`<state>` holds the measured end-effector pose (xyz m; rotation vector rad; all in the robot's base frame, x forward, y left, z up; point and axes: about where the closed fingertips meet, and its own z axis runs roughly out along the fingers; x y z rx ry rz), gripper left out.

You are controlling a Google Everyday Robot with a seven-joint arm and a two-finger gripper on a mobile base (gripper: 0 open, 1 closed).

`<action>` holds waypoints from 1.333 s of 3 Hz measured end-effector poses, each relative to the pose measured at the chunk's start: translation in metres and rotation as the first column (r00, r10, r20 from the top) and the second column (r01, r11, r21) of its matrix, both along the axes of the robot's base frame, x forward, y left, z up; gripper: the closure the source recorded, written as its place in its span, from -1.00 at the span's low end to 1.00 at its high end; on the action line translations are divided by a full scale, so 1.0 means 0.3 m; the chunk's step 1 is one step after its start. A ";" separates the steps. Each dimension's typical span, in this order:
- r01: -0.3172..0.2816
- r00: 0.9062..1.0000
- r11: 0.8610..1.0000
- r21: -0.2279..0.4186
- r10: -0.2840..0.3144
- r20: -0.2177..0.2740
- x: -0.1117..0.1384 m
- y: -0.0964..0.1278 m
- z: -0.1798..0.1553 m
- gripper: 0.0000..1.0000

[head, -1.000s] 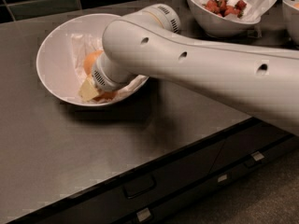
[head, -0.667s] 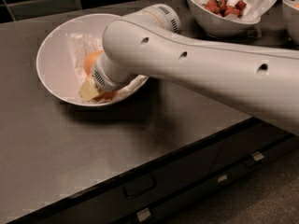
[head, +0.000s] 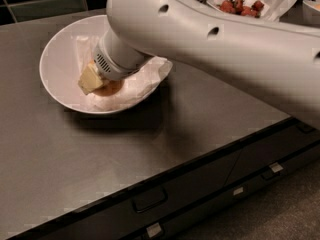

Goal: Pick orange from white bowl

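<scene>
The white bowl [head: 52,59] stands on the dark counter at the left, lined with crumpled white paper [head: 145,79]. My gripper [head: 97,84] reaches down into the bowl from the right, at the end of my thick white arm [head: 210,49]. The orange [head: 109,88] shows only as a small orange patch right under the wrist, low in the bowl. Most of it is hidden by the gripper and wrist. A bit of a second orange shows just above the gripper.
A deeper white bowl with red berries [head: 242,6] and paper stands at the back right, behind my arm. The dark counter [head: 75,164] ends in a front edge with drawer handles [head: 149,200] below it. Dark tiles [head: 45,4] line the back wall.
The wrist has risen a little and now covers most of the second orange, which showed more plainly above the gripper before.
</scene>
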<state>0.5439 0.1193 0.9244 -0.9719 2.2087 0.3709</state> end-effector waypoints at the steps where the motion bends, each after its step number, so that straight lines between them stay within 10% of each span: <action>1: -0.039 0.999 0.999 0.037 0.038 0.039 -0.011 -0.011 0.113 1.00; 2: -0.067 0.998 0.988 0.137 0.066 0.016 0.043 -0.112 0.185 1.00; 3: -0.202 0.970 0.928 0.312 0.233 -0.064 0.049 -0.266 0.232 1.00; 4: -0.333 0.923 0.867 0.371 0.380 -0.057 0.004 -0.293 0.305 1.00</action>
